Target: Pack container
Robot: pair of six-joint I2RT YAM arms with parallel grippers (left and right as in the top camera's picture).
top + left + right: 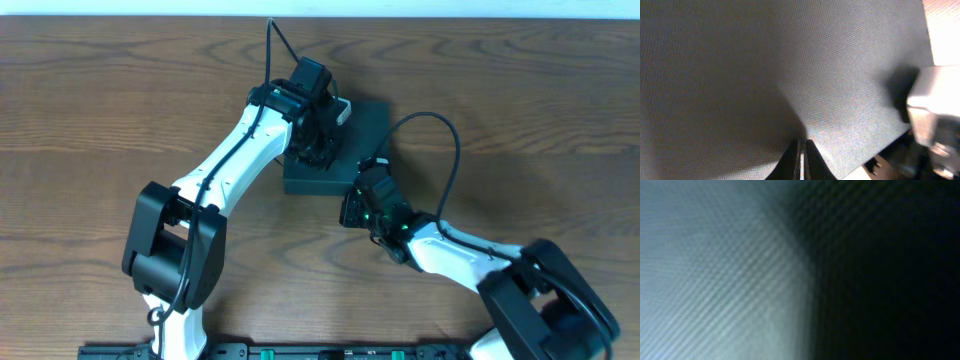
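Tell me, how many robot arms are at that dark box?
2. The left arm reaches over the container from the left; the right arm comes in at its near side. None seems hidden.

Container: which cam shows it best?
Overhead: the only view giving the container outline and its place on the table, though the left arm covers part. Left wrist shows only its textured surface up close; right wrist, a blurred weave.

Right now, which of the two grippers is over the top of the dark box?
The left gripper: it is above the top of the box, while the right gripper is at the box's near edge.
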